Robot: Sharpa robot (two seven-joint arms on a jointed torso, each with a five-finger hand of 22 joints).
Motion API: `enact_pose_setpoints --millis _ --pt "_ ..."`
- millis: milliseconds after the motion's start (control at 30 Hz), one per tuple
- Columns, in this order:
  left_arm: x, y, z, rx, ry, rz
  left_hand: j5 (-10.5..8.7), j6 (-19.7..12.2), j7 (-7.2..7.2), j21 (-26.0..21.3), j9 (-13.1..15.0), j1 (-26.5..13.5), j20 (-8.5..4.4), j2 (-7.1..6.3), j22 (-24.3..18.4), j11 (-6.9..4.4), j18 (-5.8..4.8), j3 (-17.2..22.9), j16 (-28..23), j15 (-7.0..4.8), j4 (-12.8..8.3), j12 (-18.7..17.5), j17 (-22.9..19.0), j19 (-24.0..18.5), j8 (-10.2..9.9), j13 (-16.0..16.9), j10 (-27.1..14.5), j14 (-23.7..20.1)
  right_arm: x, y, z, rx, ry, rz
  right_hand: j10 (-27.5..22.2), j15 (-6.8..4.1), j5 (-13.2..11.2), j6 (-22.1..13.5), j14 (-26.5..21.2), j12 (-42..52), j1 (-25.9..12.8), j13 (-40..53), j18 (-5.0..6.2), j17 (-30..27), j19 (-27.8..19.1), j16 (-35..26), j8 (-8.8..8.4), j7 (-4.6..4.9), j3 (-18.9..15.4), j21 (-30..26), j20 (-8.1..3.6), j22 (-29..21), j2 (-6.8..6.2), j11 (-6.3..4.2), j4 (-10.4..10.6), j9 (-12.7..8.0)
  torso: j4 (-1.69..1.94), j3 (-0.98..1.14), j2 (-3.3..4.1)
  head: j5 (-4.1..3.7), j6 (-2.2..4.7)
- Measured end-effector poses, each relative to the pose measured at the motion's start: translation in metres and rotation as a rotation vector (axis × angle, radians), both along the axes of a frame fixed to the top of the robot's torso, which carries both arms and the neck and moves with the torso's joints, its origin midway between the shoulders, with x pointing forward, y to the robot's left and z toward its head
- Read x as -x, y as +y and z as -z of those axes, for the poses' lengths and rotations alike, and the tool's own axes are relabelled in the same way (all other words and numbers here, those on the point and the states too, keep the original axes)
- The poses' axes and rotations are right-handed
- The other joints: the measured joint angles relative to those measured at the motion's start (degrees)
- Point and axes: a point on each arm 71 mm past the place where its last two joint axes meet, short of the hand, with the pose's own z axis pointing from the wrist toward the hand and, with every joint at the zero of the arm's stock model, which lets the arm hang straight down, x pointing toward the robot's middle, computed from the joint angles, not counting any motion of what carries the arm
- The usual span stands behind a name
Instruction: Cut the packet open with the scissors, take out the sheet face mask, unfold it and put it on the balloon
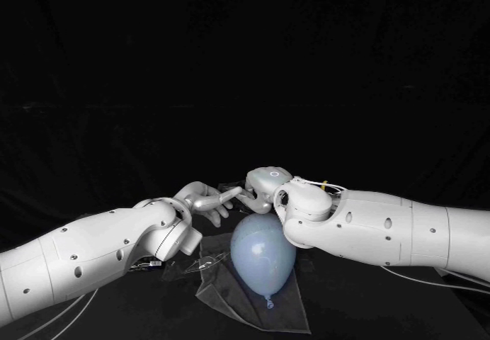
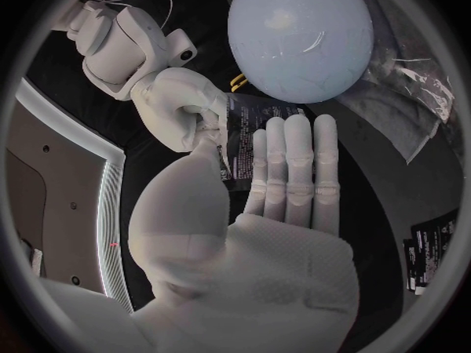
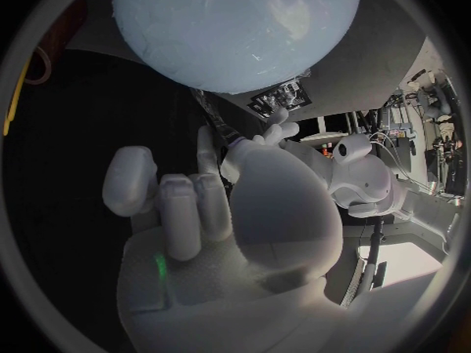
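Black table [image 1: 393,308] against a black backdrop. The head camera shows the left hand [image 1: 207,198] and right hand [image 1: 261,185] meeting just behind a pale blue balloon [image 1: 263,255] on dark grey cloth. The left wrist camera adds a dark packet [image 2: 242,129] beside the left hand's straight, closed fingers [image 2: 294,157]. The right hand's curled fingers grip its edge.

balloon [image 1: 263,255] on grey cloth [image 1: 230,294] on the worktop [image 1: 388,304]; at its far side left hand [image 1: 207,198], packet [image 2: 235,129], right hand [image 1: 263,185].
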Motion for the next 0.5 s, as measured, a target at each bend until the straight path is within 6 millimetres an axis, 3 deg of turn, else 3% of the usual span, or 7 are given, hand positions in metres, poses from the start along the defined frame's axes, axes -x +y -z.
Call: enact_pose_setpoints --millis 100,300,500 --pt "0.0000 -0.0002 0.0003 -0.006 0.003 -0.001 0.00 0.18 -0.55 1.02 0.07 0.41 0.00 0.41 0.59 -0.41 0.00 1.36 0.85 -0.41 -0.06 0.86 0.21 0.00 0.95 0.49 0.41 0.41 0.0005 0.0006 0.0003 0.006 0.000 -0.001 0.00 0.00 0.00 0.00 0.00 -0.01 0.00 -0.01 0.00 0.00 0.00 -0.03 0.00 0.00 0.00 0.00 0.00 0.00 0.00 0.00 0.00 0.00 0.00 0.00 0.00 0.06 0.01" --pt "0.0001 0.0000 0.0012 -0.015 0.013 -0.006 0.00 -0.22 -0.96 2.37 -0.07 2.86 -0.30 3.63 1.67 -0.62 -0.02 5.78 1.66 -0.41 -0.21 1.70 0.29 -0.73 2.00 1.12 0.20 0.42 0.0025 0.0023 0.0010 0.016 0.001 -0.006 0.00 0.01 0.00 0.00 0.00 -0.11 0.00 -0.04 -0.01 0.00 -0.01 0.03 -0.01 0.00 0.00 0.00 0.00 0.03 0.00 0.00 0.00 -0.05 -0.01 0.01 0.03 0.12 0.07" --pt "-0.0005 0.0012 0.0019 -0.019 0.021 -0.013 0.00 -0.84 -1.17 2.76 -0.61 4.87 -0.30 5.64 2.03 -0.92 -0.02 8.40 1.72 -0.41 -0.29 1.69 0.25 -1.13 2.01 1.21 -0.10 0.42 0.0058 0.0042 0.0014 0.019 0.005 -0.015 0.00 0.01 0.00 0.00 0.01 -0.12 -0.30 -0.05 -0.02 -0.01 -0.01 0.05 -0.03 0.00 0.01 -0.01 0.00 0.04 -0.30 0.00 -0.01 -0.04 -0.01 0.01 0.04 0.12 -0.05"
